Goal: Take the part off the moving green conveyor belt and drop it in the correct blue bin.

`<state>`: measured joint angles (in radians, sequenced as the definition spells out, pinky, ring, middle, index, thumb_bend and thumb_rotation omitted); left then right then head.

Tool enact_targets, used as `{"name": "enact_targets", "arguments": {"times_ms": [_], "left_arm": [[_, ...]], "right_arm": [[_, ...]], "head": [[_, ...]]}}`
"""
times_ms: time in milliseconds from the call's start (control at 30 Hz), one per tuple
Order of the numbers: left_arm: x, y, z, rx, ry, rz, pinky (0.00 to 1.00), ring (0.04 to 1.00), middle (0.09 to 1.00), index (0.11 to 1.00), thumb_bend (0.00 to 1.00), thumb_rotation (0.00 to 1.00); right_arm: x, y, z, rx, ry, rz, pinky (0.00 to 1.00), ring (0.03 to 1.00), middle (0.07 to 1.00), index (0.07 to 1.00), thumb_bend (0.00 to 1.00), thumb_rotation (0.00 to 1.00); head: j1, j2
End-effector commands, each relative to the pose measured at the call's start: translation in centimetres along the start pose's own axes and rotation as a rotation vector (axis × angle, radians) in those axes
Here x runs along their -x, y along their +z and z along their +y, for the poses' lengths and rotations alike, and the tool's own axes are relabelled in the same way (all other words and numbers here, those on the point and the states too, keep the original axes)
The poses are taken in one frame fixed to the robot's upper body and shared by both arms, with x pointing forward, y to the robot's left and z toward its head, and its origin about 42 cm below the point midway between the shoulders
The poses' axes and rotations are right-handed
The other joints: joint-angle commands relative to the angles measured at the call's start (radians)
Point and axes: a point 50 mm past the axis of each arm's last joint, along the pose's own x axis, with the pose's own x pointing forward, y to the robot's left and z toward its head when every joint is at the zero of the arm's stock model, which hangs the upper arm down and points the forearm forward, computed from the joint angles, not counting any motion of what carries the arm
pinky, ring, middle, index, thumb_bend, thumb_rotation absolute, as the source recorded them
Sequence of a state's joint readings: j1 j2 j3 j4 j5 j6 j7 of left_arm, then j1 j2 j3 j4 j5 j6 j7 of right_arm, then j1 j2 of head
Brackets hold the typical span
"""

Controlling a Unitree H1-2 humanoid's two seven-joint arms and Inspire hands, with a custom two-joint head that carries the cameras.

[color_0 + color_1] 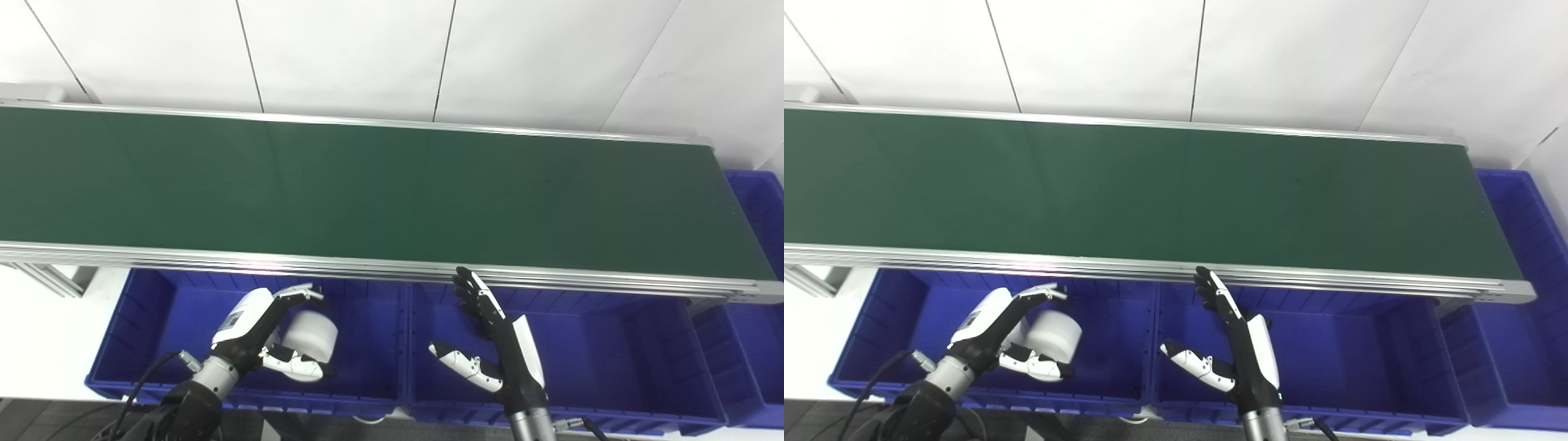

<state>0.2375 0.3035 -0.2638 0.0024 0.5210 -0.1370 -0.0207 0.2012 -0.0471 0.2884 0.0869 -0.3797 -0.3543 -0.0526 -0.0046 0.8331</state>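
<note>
The green conveyor belt (pixel 367 190) runs across the view and carries no part. My left hand (pixel 257 331) is shut on a white cylindrical part (pixel 311 334), with fingers over its top and the thumb under it. It holds the part above the inside of the left blue bin (pixel 153 306). My right hand (pixel 496 343) is open and empty, its fingers pointing up toward the belt's near rail, over the middle blue bin (pixel 612 355). The part also shows in the right eye view (pixel 1053 334).
The belt's aluminium near rail (pixel 367 266) runs just above both bins. A third blue bin (pixel 759 202) stands at the belt's right end. A white wall is behind the belt. Cables trail from the left wrist at the bottom left.
</note>
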Motion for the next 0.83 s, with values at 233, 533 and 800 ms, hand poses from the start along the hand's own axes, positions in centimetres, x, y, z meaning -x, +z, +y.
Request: {"name": "enact_targets", "arguments": {"times_ms": [233,533,800], "left_arm": [[-0.2,2.8,-0.8,0.084,0.043,-0.088,0.91,0.958,0.978,0.984,0.78,0.75],[0.8,4.4,-3.0,0.397,0.135,-0.247,0.88,0.92,0.949,0.961,0.81,0.74],[0.3,4.3,-4.8,0.551,0.136,-0.258,0.89,0.937,0.967,0.963,0.77,0.7]], "right_arm": [[-0.5,0.9,0.1,-0.001,-0.019,-0.038,0.8,0.847,0.881,0.927,0.8,0.66],[-0.2,0.7,0.4,-0.012,-0.028,-0.028,0.78,0.838,0.877,0.923,0.8,0.64],[0.2,0.2,0.4,-0.034,-0.036,-0.007,0.78,0.839,0.878,0.926,0.81,0.63]], "head": [[-0.007,-0.02],[-0.042,-0.051],[-0.061,-0.078]]}}
